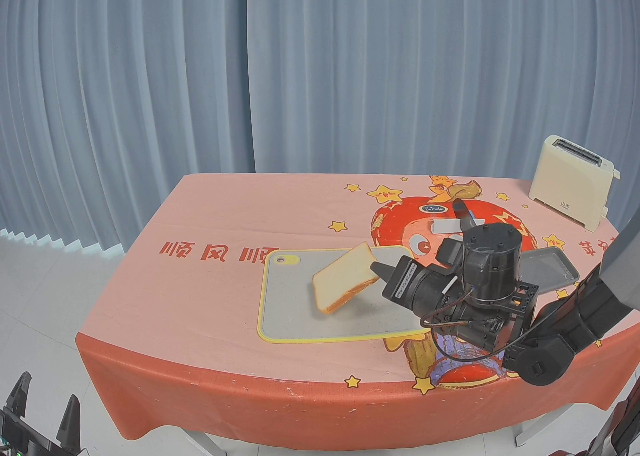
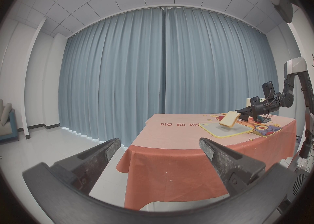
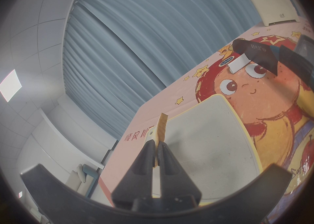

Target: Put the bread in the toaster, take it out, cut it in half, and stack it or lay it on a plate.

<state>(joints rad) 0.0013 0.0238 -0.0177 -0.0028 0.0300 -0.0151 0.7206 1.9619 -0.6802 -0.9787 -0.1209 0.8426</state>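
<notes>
A slice of bread (image 1: 345,277) hangs tilted just above the grey cutting board (image 1: 293,311), one edge pinched in my right gripper (image 1: 378,269), which is shut on it. The right wrist view has the bread (image 3: 161,127) edge-on between the closed fingers (image 3: 148,156), over the board (image 3: 209,143). The cream toaster (image 1: 573,181) stands at the table's far right corner. A grey plate (image 1: 552,269) lies right of the board, behind my right arm. My left gripper (image 2: 160,156) is open and empty, low off the table's front left, also seen as the left gripper (image 1: 41,411).
A knife (image 1: 461,216) with a dark blade lies on the apple print beyond the board, the same knife (image 3: 256,53) near the plate. An orange cloth covers the table (image 1: 200,277). Curtains hang behind it.
</notes>
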